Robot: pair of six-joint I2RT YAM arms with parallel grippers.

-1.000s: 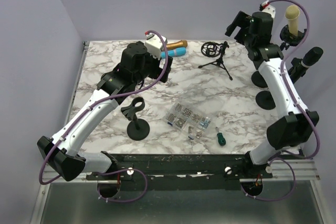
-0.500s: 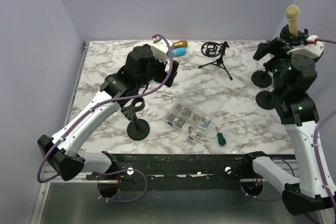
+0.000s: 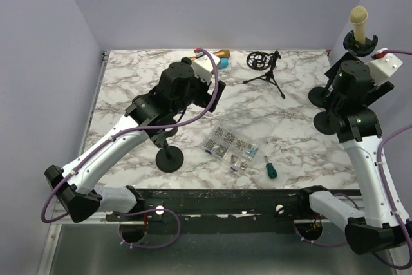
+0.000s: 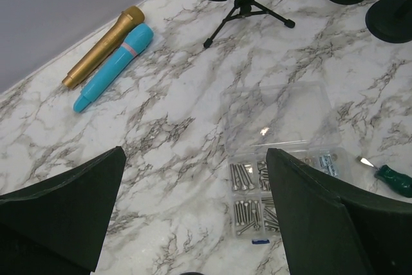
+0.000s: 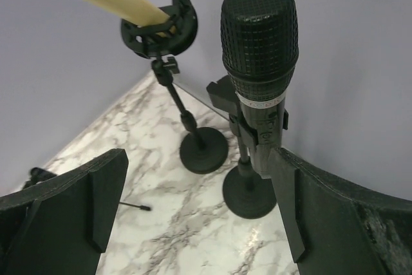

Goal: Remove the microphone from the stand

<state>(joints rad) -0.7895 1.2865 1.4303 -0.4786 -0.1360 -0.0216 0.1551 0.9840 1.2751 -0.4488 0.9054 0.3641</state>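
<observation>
While my right gripper (image 5: pixel 196 159) hangs spread wide and empty before the black mesh-headed microphone (image 5: pixel 259 49), a crooked approach could topple its slim round-based black stand (image 5: pixel 246 201).

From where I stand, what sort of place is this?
Probably a robot test booth: a marble-patterned table boxed in by plain walls, a black microphone staged on a stand, a screw box.

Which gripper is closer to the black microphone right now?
Right. The right gripper, open, faces the black microphone close up; the left gripper hovers mid-table above the screw box, far off.
</observation>
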